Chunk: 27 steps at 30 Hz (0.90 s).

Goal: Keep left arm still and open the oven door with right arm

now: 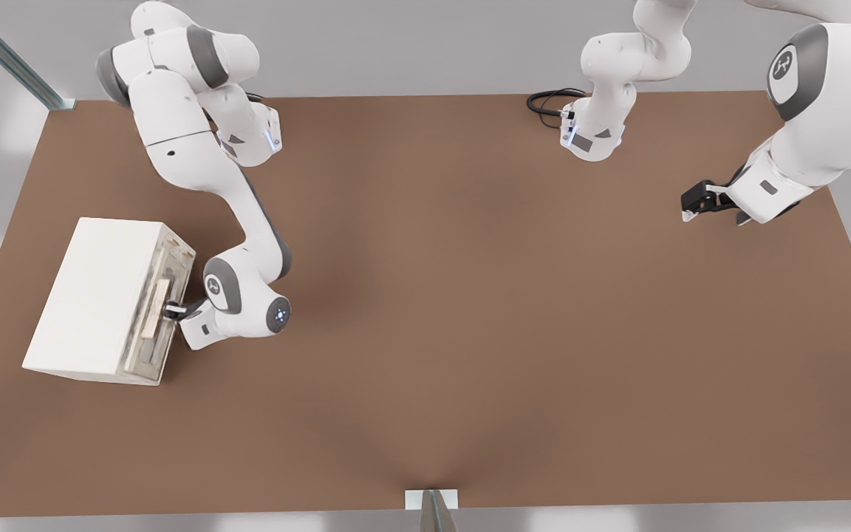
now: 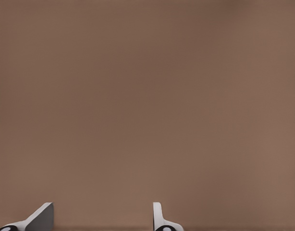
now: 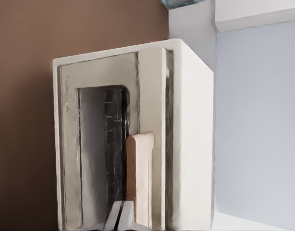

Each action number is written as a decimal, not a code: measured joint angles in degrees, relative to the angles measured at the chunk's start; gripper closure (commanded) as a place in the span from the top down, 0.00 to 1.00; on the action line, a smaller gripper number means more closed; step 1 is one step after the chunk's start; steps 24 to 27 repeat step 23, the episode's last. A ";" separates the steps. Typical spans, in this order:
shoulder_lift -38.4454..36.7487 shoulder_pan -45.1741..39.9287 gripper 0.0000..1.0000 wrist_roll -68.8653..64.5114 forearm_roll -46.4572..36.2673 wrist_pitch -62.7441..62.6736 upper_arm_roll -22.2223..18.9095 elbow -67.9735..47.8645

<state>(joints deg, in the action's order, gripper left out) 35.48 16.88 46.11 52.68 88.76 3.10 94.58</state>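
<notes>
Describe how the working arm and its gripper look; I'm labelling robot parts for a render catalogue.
The right arm has glossy white rounded shells with grey joint bands, a grey cap with a small blue light at the wrist, and a circular logo. Its gripper, at the white box oven's beige handle, has pale fingers with dark bases.

Bench (image 1: 470, 332): brown, flat | on it: white oven (image 1: 100, 299) at front view's left | end effector (image 1: 172, 310) at oven door

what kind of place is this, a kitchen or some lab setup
Likely a simulated robot test bench, not a kitchen: a bare brown table against plain grey walls, holding only a small white oven. The working arm's gripper is at the oven's door handle; the render looks synthetic.
</notes>
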 measured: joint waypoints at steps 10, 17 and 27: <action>-14.53 -10.27 1.00 -5.19 -42.67 -3.16 1.50 -20.06; -26.03 -15.54 1.00 -18.20 -51.89 -0.75 0.33 -13.42; -26.15 -16.14 1.00 -25.94 -53.17 0.33 0.27 -13.27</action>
